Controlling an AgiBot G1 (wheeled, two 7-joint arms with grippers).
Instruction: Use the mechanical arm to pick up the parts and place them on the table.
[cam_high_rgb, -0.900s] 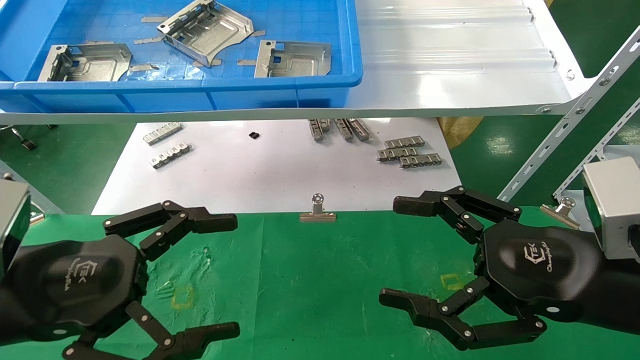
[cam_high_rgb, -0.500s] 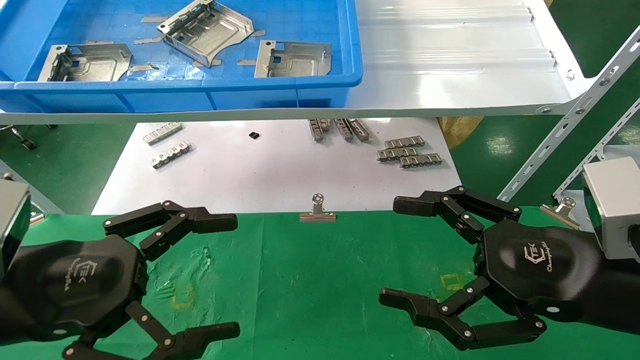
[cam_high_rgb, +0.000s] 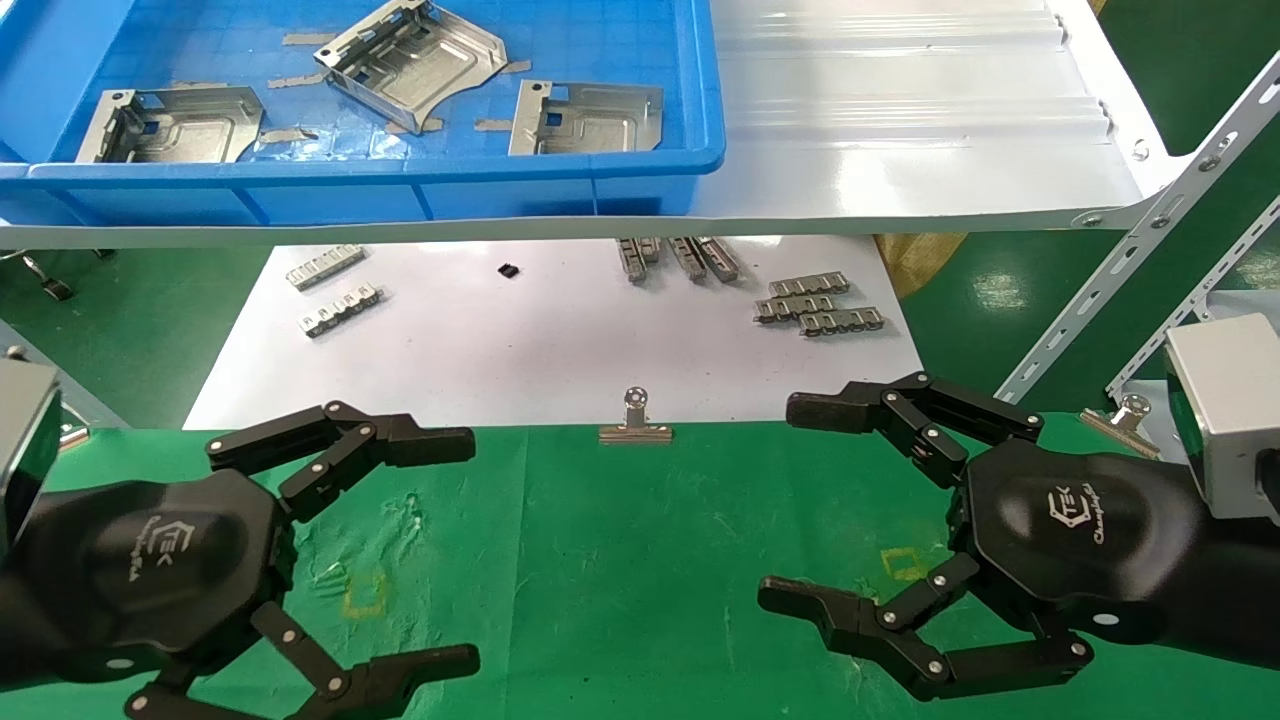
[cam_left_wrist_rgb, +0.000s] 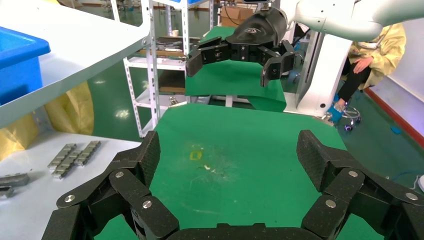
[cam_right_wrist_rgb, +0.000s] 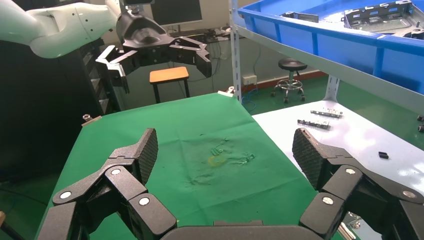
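Observation:
Three silver stamped parts lie in a blue bin (cam_high_rgb: 660, 160) on the white shelf: one at the left (cam_high_rgb: 175, 125), one in the middle (cam_high_rgb: 415, 60), one at the right (cam_high_rgb: 590, 118). My left gripper (cam_high_rgb: 465, 550) is open and empty above the green table (cam_high_rgb: 620, 560) at the near left. My right gripper (cam_high_rgb: 795, 505) is open and empty at the near right. Each wrist view shows its own wide jaws over bare green cloth (cam_left_wrist_rgb: 235, 165) (cam_right_wrist_rgb: 220, 165). The bin also shows in the right wrist view (cam_right_wrist_rgb: 350, 40).
A white paper sheet (cam_high_rgb: 540, 350) beyond the cloth holds small grey toothed strips (cam_high_rgb: 815, 305) (cam_high_rgb: 335, 295). A silver binder clip (cam_high_rgb: 635, 420) grips the cloth's far edge. The glossy white shelf (cam_high_rgb: 900, 150) overhangs the paper. A perforated white strut (cam_high_rgb: 1130, 260) stands at the right.

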